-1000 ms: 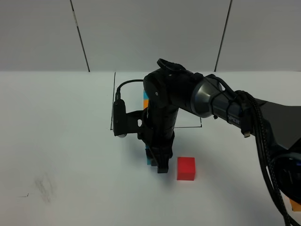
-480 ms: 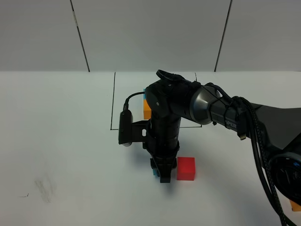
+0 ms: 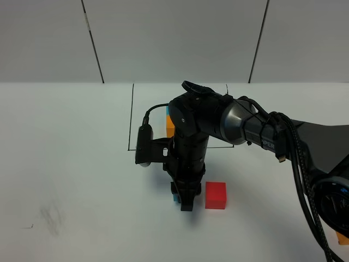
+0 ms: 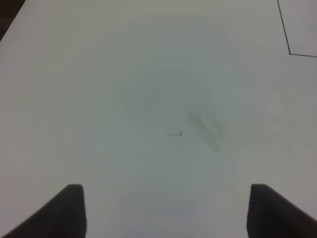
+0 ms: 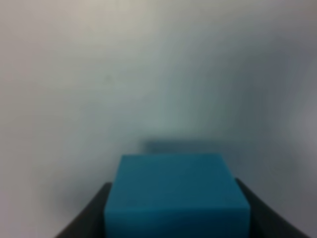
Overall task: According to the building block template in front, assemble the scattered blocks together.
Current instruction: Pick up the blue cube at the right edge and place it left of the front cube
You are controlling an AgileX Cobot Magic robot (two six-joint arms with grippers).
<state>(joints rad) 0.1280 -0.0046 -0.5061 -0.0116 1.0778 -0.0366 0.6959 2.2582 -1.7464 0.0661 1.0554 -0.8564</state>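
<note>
The assembly looks barely begun: no two loose blocks are joined. The right gripper (image 3: 184, 201) is down at the table (image 3: 71, 164), its fingers clamped on the blue block (image 5: 176, 191). The red block (image 3: 216, 195) lies just beside it at 3 o'clock. At 12 o'clock the building block template (image 3: 170, 126) sits mostly hidden behind the right arm (image 3: 218, 117). An orange sliver (image 3: 344, 239) far off at 4 o'clock may be the third block. The left gripper (image 4: 166, 203) hangs with its fingers spread and empty. White letters "PER" show on the arm, and the rest cannot be read.
</note>
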